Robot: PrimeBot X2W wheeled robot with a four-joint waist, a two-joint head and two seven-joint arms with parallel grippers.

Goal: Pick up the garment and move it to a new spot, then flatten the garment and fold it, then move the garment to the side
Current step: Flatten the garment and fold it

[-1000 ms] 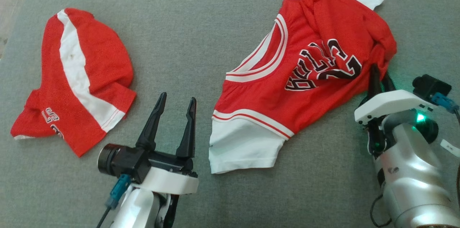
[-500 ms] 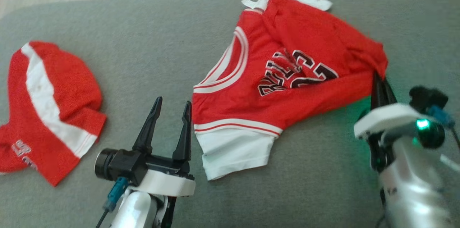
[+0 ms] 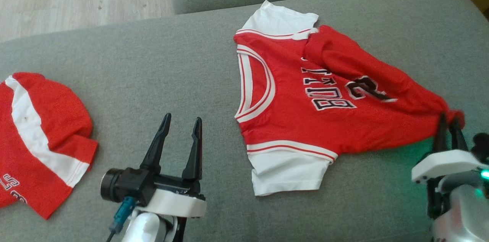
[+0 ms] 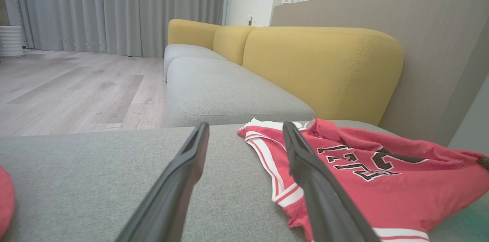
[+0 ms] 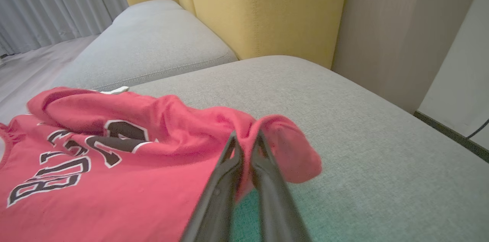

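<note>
Left gripper [image 3: 182,119] hovers over the grey cushion [image 3: 153,66], fingers spread wide, empty; a second red garment [image 3: 42,139] lies off to its left. Right gripper [image 3: 448,120] pinches tight on a corner of the red jersey [image 3: 298,120], seemingly lifted a touch. The red jersey stretches across the cushion's right half, white sleeve farthest.

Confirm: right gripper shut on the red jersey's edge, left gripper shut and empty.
One thing is wrong: the left gripper is open, its fingers spread apart in the left wrist view. It is empty, and the right gripper is shut on the red jersey's edge.
</note>
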